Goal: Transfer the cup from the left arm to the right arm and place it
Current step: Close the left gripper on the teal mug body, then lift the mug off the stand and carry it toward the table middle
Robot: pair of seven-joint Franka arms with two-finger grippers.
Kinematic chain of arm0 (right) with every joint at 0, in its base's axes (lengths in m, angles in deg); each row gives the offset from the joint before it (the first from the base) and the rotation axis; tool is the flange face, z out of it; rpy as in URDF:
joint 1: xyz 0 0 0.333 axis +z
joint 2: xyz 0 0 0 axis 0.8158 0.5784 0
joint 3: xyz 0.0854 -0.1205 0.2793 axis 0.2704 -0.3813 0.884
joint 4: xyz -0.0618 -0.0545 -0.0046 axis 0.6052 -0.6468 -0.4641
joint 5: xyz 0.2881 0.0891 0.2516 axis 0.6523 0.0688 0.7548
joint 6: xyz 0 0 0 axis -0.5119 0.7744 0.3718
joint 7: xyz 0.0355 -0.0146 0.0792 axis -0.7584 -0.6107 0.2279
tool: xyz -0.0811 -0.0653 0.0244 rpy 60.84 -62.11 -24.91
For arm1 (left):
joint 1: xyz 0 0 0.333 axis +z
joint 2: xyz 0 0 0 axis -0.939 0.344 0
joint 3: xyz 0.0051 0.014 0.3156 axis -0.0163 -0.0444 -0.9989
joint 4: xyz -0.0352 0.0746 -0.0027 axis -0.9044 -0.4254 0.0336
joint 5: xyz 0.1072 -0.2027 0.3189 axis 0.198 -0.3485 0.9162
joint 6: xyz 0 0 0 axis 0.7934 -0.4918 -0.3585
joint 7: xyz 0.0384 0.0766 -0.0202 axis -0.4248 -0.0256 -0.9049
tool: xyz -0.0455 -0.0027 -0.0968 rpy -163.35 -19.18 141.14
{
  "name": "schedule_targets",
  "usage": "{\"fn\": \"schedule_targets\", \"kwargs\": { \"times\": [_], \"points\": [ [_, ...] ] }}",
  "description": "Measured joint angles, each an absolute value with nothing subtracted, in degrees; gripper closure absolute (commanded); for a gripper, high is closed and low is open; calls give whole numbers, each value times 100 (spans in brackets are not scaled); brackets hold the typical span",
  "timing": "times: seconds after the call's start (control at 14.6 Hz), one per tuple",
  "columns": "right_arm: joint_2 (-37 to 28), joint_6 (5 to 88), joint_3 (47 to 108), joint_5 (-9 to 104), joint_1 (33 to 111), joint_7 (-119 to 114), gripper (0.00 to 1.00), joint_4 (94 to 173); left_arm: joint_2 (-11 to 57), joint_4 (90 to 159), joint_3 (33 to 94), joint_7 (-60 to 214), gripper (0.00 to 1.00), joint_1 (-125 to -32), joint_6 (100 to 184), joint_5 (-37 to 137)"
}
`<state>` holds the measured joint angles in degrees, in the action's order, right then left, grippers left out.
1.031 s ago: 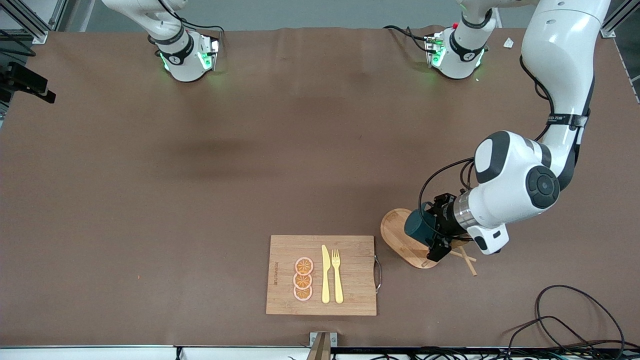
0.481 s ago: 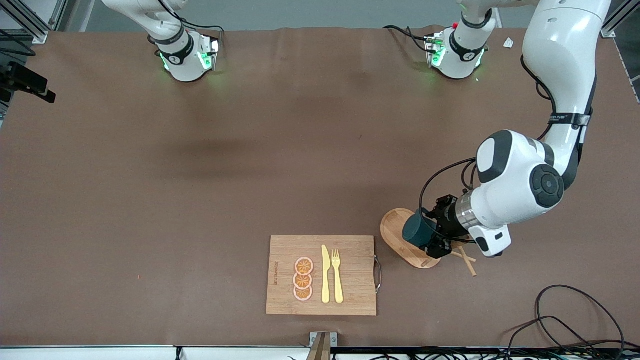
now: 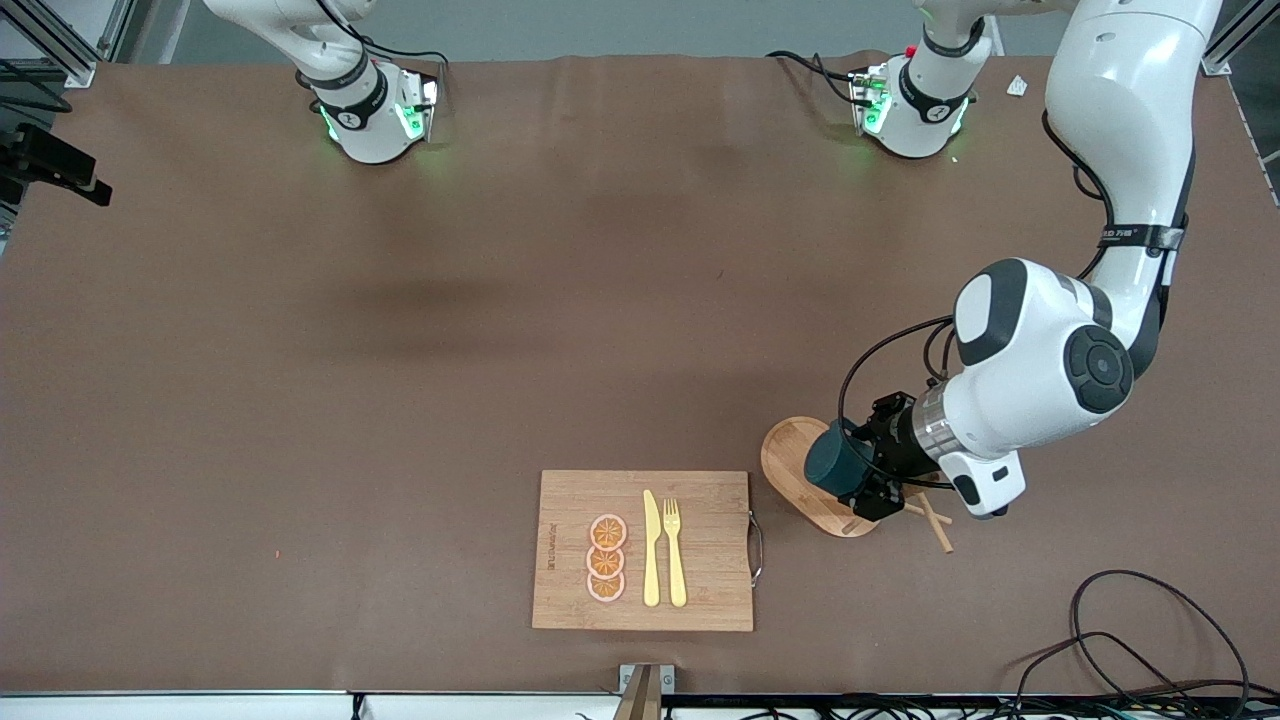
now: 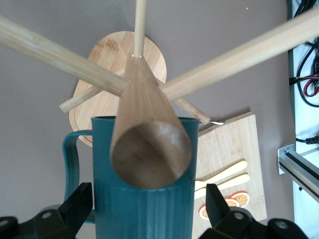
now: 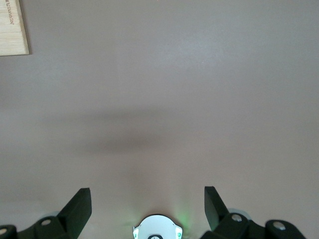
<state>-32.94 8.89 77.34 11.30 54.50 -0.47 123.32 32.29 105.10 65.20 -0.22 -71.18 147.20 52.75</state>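
Both arms are glossy white rounded shells with dark grey joint caps, black bands, green lights glowing at the bases, a looping black cable by the left wrist, and chunky black grippers.

- You are looking down on a wide surface (image 3: 560, 300) covered in a matte brown sheet, with soft shadows across its middle.
- Along the edge nearest the front camera you can see a pale rail (image 3: 180, 705) and a small metal bracket (image 3: 645, 685).
- Black cables (image 3: 1150, 640) loop at the corner toward the left arm's end.
- Grey aluminium framing (image 3: 60, 40) stands at the upper corner.
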Motion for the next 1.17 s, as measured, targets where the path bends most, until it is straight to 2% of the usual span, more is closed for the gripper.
{"fn": "schedule_targets", "kwargs": {
  "times": [0.07,0.21,0.34,0.76,1.17],
  "points": [
    [-3294,889,7734,1130,5450,-47,0,12332,3246,10510,6520,-9,8,-7134,14751,5276],
    [-3294,889,7734,1130,5450,-47,0,12332,3267,10510,6521,-5,44,-7163,14803,5276],
    [-3294,888,7734,1130,5450,-47,0,12332,3268,10506,6521,-6,56,-7153,14832,5275],
    [-3292,874,7734,1130,5450,-47,0,12333,3128,10402,6598,-240,54,-7162,14858,5274],
    [-3291,863,7732,1130,5450,-47,0,12334,2728,10391,7119,-967,57,-7426,14779,5440]
  ]
}}
